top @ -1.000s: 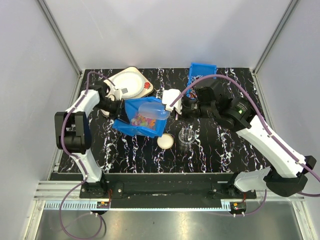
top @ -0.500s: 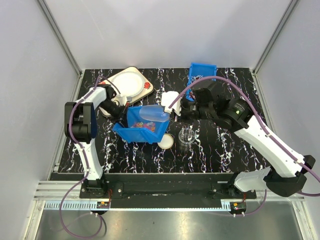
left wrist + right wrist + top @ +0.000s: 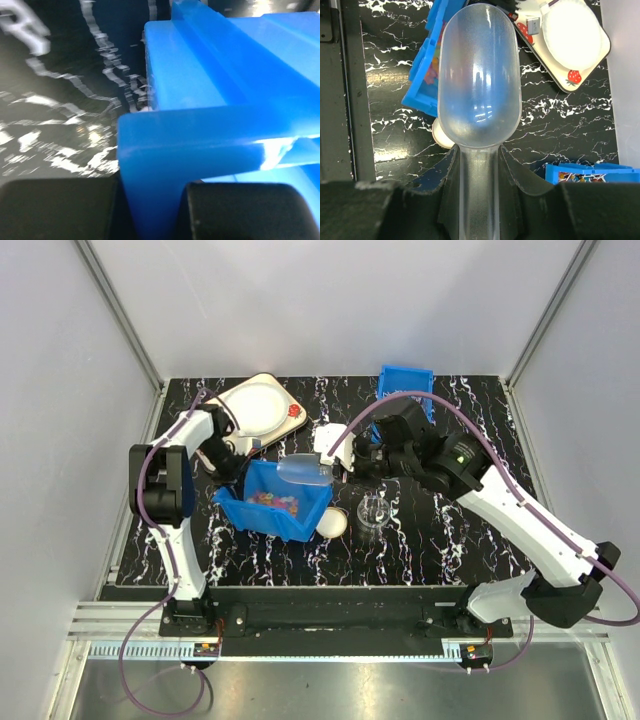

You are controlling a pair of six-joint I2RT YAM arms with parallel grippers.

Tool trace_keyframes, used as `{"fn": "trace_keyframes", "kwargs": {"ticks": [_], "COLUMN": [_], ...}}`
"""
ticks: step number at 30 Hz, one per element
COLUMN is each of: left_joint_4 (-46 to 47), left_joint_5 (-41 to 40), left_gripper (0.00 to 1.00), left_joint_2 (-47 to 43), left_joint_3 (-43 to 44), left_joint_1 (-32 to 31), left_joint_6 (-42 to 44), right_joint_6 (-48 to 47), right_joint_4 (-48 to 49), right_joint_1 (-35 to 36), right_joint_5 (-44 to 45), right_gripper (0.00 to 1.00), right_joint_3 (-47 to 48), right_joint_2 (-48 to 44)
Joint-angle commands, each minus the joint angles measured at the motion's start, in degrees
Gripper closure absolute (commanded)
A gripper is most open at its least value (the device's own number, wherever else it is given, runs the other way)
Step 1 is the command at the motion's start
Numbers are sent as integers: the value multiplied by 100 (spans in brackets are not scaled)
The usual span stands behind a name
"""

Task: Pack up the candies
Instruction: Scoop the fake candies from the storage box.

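The left gripper clamps the blue bin by its left wall; the candies lie inside it. The right gripper pinches the clear scoop by its handle, bowl over the bin's far right corner.

left gripper at blue bin left rim | candies inside bin | right gripper holds clear scoop over bin | cup, round lid just right of bin
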Motion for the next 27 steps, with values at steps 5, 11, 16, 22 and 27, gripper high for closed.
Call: {"fn": "trace_keyframes", "kwargs": {"ticks": [5, 11, 16, 22, 27], "left_joint_4": [-1369, -1351, -1458, -1440, -1116], "left_joint_5": [-1817, -2521, -2872, -2189, -1029], "left_gripper": [100, 100, 100, 100, 100], "left_joint_2": [-229, -371, -616, -564, -616], "left_joint_3": [627, 523, 20, 828, 1840], "left_joint_1": [-279, -402, -551, -481, -472], "left_joint_6": [-105, -53, 334, 185, -26], "right_joint_6": [-13, -4, 5, 22, -57], "right_joint_4": [244, 323, 314, 376, 297], "right_joint_1": [43, 43, 34, 43, 60], "right_joint_5": [17, -1, -9, -97, 26], "right_gripper": [100, 100, 100, 100, 100], "right_joint_3": [111, -38, -65, -144, -206], "right_joint_2": [7, -54, -89, -142, -46]}}
